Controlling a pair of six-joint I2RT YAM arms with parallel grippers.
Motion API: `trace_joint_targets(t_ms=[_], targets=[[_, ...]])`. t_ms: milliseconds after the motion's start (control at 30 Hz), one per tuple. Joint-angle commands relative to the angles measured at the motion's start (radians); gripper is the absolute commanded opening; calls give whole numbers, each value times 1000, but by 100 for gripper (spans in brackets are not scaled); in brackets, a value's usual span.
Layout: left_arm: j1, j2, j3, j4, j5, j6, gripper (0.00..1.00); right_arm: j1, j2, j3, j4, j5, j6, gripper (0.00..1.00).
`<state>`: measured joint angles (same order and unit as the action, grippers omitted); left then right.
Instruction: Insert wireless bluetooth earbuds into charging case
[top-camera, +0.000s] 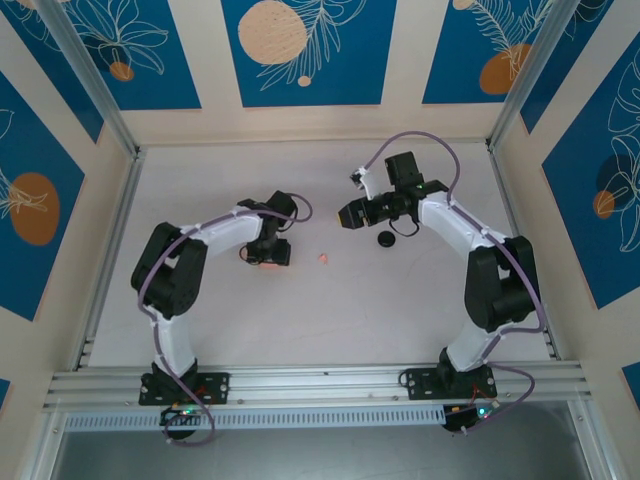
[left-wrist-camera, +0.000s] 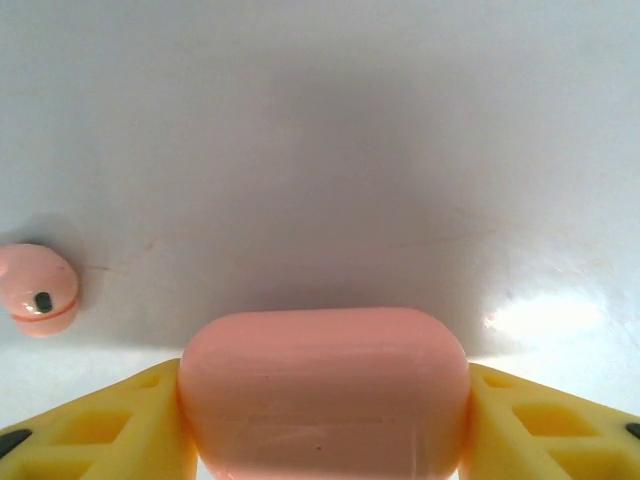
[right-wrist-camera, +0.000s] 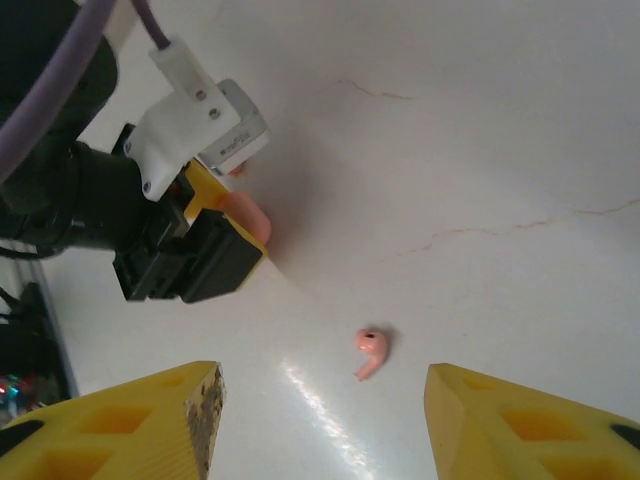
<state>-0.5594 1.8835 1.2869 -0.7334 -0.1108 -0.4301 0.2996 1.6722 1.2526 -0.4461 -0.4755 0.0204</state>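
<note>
Left pincer (left-wrist-camera: 325, 430) clamped on pink case (left-wrist-camera: 325, 380), yellow fingers (left-wrist-camera: 120, 430) against both its sides. Right pincer (right-wrist-camera: 322, 400) open, jaws well apart, over the worktop (right-wrist-camera: 480, 150). Pink earbud (right-wrist-camera: 370, 352) lying loose on the worktop between the two pincers, black disc (top-camera: 385, 239) near the right one

The rounded pale pink plastic case (left-wrist-camera: 325, 390) is one even salmon shade. The fingers (left-wrist-camera: 110, 425) of the left gripper (left-wrist-camera: 322, 400) are bright yellow. To its left, the tiny pink earbud (left-wrist-camera: 38, 290) matches the case, with a dark oval spot. The flat white table (top-camera: 330, 310) shows faint brownish hairlines. Near the right gripper lies a small black disc (top-camera: 386, 239). The arms (top-camera: 215, 235) are white with black joints and purple cables (top-camera: 400, 140). The wall panels (top-camera: 300, 50) are deep blue with white leaf outlines and peach and orange circles.
</note>
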Motion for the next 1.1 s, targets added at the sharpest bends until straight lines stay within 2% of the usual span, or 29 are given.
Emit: trace_joint_targets(t_ms=[0, 300, 533, 633, 900, 1067], targets=[[-21, -87, -55, 130, 41, 173, 52, -17, -53, -60, 89, -84, 153, 56], [-77, -197, -251, 446, 246, 539, 51, -47, -105, -186, 105, -144, 388, 55], [-86, -248, -442, 750, 475, 714, 49, -42, -110, -282, 144, -239, 511, 51], [-89, -275, -521, 870, 528, 766, 49, -22, -118, -318, 167, -237, 546, 50], [-91, -295, -575, 934, 599, 874, 49, 58, -91, -357, 207, -225, 589, 45], [-93, -316, -602, 977, 608, 883, 49, 99, -47, -354, 234, -231, 616, 45]])
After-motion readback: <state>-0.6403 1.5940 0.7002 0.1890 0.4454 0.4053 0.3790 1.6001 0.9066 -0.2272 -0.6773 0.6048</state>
